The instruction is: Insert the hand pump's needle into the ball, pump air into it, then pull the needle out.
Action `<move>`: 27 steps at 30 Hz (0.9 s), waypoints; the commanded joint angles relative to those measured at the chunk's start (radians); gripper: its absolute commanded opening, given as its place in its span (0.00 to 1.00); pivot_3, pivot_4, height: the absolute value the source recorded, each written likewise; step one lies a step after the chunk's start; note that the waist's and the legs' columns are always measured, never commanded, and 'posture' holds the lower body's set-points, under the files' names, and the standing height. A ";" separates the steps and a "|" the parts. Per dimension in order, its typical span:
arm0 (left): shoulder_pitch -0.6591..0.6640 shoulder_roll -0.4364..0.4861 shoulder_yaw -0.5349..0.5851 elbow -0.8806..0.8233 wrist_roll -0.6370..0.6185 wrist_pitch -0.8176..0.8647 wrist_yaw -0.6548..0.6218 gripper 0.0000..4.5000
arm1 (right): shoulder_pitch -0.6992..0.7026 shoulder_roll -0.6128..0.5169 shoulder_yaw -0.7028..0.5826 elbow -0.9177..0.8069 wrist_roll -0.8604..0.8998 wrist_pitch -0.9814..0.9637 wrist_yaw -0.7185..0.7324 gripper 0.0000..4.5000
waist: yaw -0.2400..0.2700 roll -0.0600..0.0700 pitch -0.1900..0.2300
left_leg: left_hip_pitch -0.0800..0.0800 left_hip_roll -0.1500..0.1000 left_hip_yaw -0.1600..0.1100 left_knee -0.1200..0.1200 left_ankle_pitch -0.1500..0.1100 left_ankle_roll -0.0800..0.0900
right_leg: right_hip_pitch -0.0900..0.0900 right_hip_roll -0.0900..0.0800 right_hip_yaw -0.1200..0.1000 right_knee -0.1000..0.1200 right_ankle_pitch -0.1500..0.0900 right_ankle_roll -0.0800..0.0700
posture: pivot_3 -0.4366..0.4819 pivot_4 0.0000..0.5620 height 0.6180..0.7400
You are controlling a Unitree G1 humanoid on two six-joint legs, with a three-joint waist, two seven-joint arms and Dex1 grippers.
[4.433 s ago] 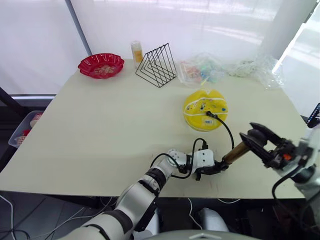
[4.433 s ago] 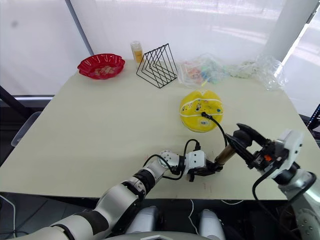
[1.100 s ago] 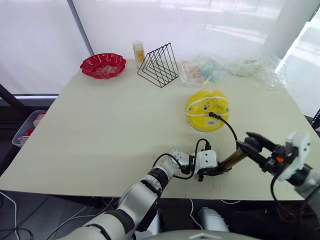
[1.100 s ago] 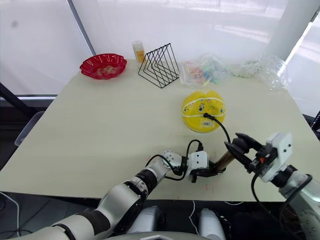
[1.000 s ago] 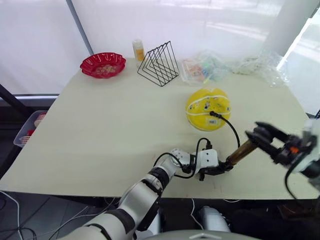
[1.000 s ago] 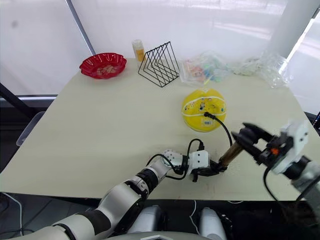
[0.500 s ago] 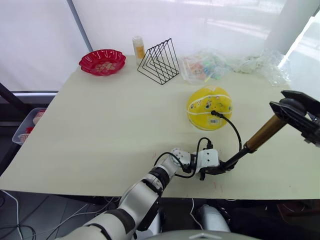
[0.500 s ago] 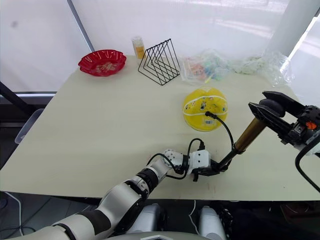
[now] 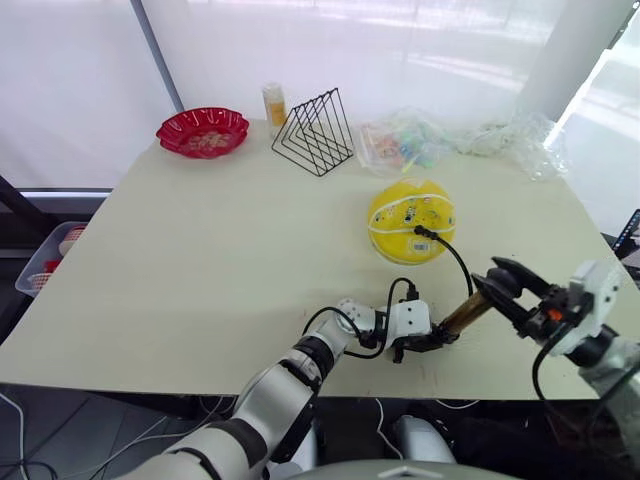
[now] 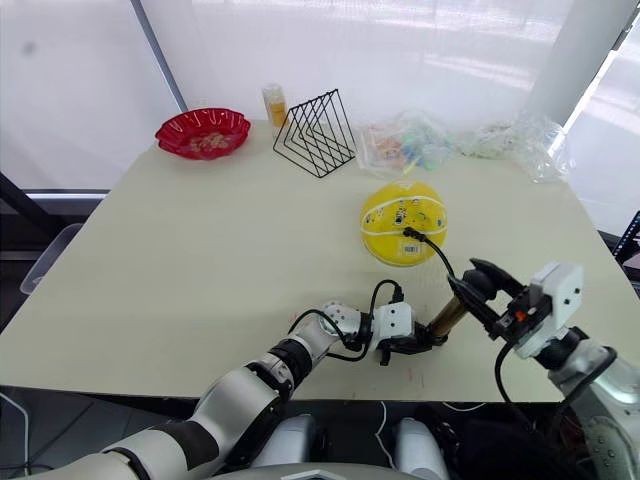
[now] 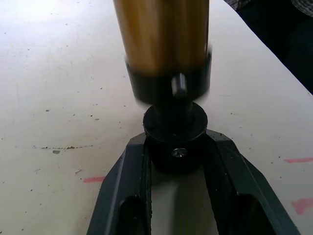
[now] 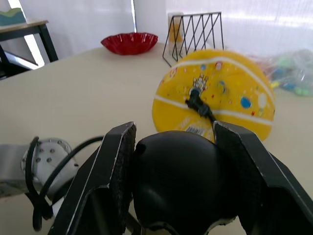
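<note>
The yellow ball [image 9: 411,220] rests on the table right of centre. The needle's black fitting [image 12: 195,100] is stuck into the ball's near side. From it a thin black hose [image 9: 455,257] curves down to the hand pump [image 9: 463,312]. The pump lies tilted near the table's front edge. My left gripper [image 11: 176,147] is shut on the pump's black bottom cap [image 11: 175,128], just below the bronze barrel [image 11: 161,34]. My right gripper [image 12: 178,147] is shut on the black handle [image 12: 178,186] at the barrel's upper end. The ball stands beyond that handle.
A red scalloped bowl [image 9: 202,130], a small bottle [image 9: 273,103] and a black wire rack [image 9: 313,130] stand along the far edge. Crumpled plastic bags [image 9: 410,140] lie at the back right. The table's front edge [image 9: 200,383] runs just below both grippers.
Half a second ago the right gripper held the handle and barrel high, with a thin black rod drawn out. Now it has come back down toward the left gripper and the rod is hidden.
</note>
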 commanded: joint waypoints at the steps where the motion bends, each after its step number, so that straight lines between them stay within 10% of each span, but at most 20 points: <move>1: 0.053 0.031 -0.069 0.091 0.087 0.047 -0.039 0.23 | -0.006 -0.020 -0.050 0.023 -0.030 0.002 0.005 0.46 | 0.000 0.003 0.001 | 0.000 0.000 0.000 0.000 0.000 0.000 | 0.000 -0.001 0.000 0.000 0.000 0.000 | 0.48 0.27 0.97; 18: 0.059 0.032 -0.073 0.092 0.088 0.050 -0.040 0.23 | -0.391 -0.425 -0.575 -0.065 0.543 0.309 -0.088 0.46 | 0.011 0.022 0.026 | -0.005 -0.006 0.001 0.001 0.000 0.000 | -0.001 -0.012 -0.025 0.000 0.001 0.001 | 0.48 0.27 0.97; 27: 0.061 0.035 -0.073 0.090 0.086 0.047 -0.042 0.23 | -0.191 -0.275 -0.360 -0.157 0.365 0.348 -0.102 0.46 | 0.015 0.010 0.021 | -0.004 -0.004 -0.001 0.000 0.000 0.000 | 0.000 -0.010 -0.026 0.000 0.001 0.001 | 0.48 0.27 0.97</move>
